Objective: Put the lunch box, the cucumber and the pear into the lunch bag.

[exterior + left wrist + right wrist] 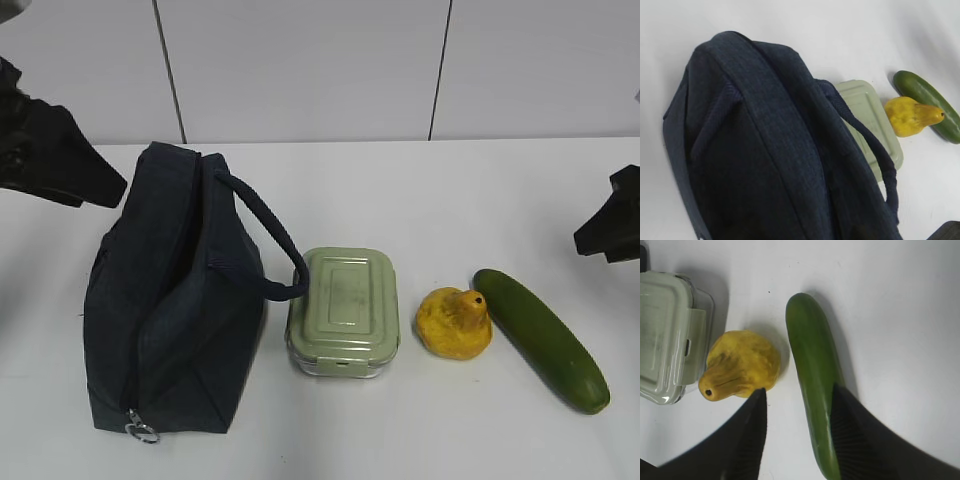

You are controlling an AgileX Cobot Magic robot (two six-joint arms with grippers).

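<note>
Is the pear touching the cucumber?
Apart. The right wrist view shows a strip of white table between the pear and the cucumber.

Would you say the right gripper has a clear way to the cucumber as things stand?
Probably yes. The right gripper hangs open above the cucumber, which lies bare on the table with nothing on it. The pear sits close beside it but apart, so one finger should fit between.

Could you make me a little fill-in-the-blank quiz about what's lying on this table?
1. The lunch bag is zipped ____.
2. The pear lies between the lunch box and the ____.
3. Seen from the right wrist, the right pincer hangs open above the ____.
4. The bag's handle droops against the ____.

Missing words: shut; cucumber; cucumber; lunch box
</note>
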